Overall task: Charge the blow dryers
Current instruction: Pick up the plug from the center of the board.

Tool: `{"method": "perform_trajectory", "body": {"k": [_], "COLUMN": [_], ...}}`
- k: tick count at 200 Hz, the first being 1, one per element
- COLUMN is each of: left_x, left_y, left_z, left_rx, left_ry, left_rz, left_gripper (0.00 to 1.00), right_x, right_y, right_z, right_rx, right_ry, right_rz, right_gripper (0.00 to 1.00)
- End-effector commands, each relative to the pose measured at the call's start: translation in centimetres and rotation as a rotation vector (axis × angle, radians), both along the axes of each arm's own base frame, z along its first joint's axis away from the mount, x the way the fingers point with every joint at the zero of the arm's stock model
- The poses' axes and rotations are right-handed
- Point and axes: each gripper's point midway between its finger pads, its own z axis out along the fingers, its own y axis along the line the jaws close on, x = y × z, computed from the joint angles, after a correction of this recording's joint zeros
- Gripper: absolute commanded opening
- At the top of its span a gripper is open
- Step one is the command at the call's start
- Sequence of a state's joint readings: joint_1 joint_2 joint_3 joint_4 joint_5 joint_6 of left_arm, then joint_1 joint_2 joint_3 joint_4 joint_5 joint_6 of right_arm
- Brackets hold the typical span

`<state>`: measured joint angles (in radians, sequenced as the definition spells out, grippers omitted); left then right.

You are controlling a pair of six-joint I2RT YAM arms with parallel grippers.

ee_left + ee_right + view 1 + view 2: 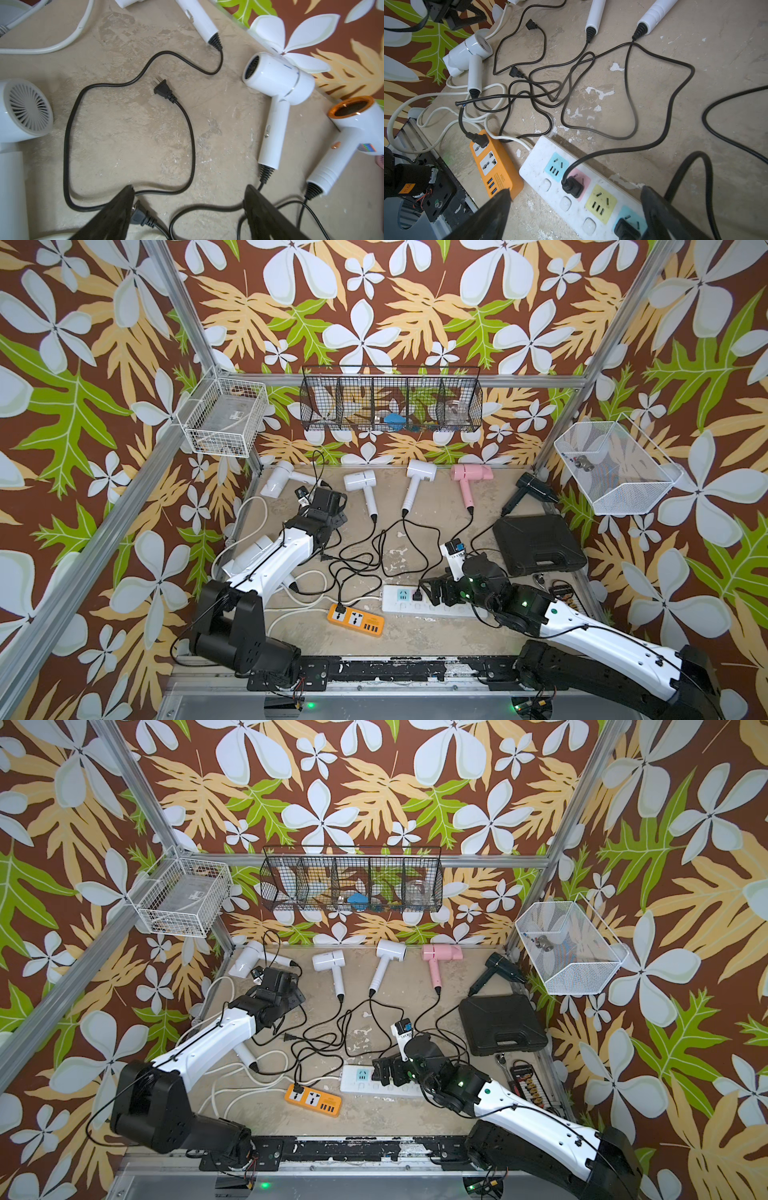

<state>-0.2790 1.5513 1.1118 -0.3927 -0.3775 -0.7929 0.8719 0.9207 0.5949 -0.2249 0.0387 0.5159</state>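
Observation:
Five blow dryers lie along the back wall in both top views: white (280,481), white (360,485), white (417,479), pink (471,475) and black (530,487). Another white one (259,549) lies partly under my left arm. Their black cords tangle mid-floor. My left gripper (189,193) is open low over the floor; a loose plug (141,216) lies beside one finger and another plug (164,89) lies free beyond. My right gripper (575,189) is open over the white power strip (542,149), where two plugs (572,187) sit in sockets. The orange power strip (504,166) holds one plug (479,139).
A big black case (536,545) lies at the right with a small tool set (561,589) in front of it. Wire baskets hang on the left (222,416), back (390,400) and right (615,468) walls. White cables loop along the left floor edge.

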Motion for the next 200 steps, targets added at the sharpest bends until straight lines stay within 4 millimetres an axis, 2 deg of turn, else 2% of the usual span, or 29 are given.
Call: {"method": "perform_trajectory", "body": {"k": [1,27,82,120,200], "left_x": [1.3,3.4,7.1,8.1,9.2], "left_y": [1.0,1.6,2.6,3.9,4.9], "left_z": [-1.2,-2.8,-5.0,-7.3,-10.4], "left_rx": [-0.010,-0.054,-0.071,-0.056,-0.045], "left_ry": [0.040,0.082,0.119,0.191,0.251], "left_rz": [0.049,0.069,0.118,0.168,0.208], "left_gripper": [0.79,0.73,0.66,0.61,0.61], "right_x": [0.7,0.9,1.0,1.0,1.1], "right_y": [-0.1,-0.1,0.0,0.1,0.3], "right_z": [0.6,0.4,-0.1,-0.4,-1.3], "right_rx": [0.002,-0.005,-0.013,-0.013,-0.029], "right_ry": [-0.050,-0.055,-0.044,-0.033,-0.012], "right_rz": [-0.016,-0.015,-0.009,0.001,0.007], "right_gripper": [1.00,1.00,1.00,1.00,1.00]}}
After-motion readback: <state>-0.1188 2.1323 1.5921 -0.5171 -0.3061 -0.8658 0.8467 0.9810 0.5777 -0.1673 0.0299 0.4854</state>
